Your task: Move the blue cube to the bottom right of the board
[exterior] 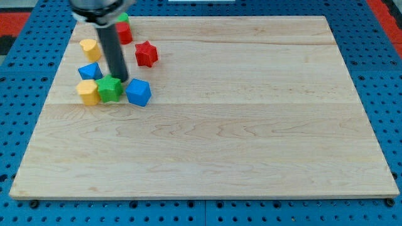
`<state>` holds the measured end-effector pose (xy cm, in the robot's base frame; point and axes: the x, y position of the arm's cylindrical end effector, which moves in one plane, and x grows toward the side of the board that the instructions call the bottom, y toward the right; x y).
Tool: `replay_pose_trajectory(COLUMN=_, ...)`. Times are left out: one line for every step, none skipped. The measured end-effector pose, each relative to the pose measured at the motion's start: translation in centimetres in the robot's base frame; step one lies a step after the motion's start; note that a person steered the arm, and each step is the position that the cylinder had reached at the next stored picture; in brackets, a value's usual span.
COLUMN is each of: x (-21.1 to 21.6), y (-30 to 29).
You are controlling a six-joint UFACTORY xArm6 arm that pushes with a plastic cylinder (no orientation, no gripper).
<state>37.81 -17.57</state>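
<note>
Camera view: my tip in the cluster at the upper left of the board, just above the green block and just up-left of the blue cube; contact not clear. No fingers here, only a bare rod, nothing held. Probably a good start: behind the cube, opposite the bottom right corner. Push diagonally down-right through the cube's centre, slowly, correcting any slip sideways. Keep clear of the green block and the red star.
</note>
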Motion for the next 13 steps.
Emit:
replay_pose_trajectory(x=-3.0, y=-0.7)
replay_pose_trajectory(x=-2.7, y=-2.1)
replay_pose_trajectory(x=-2.7, y=-3.7)
replay_pose_trajectory(x=-2.7, y=-6.4)
replay_pose_trajectory(x=-2.6, y=-7.6)
replay_pose_trajectory(x=-2.4, y=-7.6)
replay_pose_trajectory(x=-0.2, y=-8.6)
replay_pose_trajectory(x=1.2, y=-8.2)
replay_pose_trajectory(x=1.2, y=-3.3)
replay_pose_trajectory(x=1.5, y=0.1)
replay_pose_trajectory(x=1.6, y=2.6)
replay_pose_trajectory(x=2.8, y=5.2)
replay_pose_trajectory(x=6.8, y=6.6)
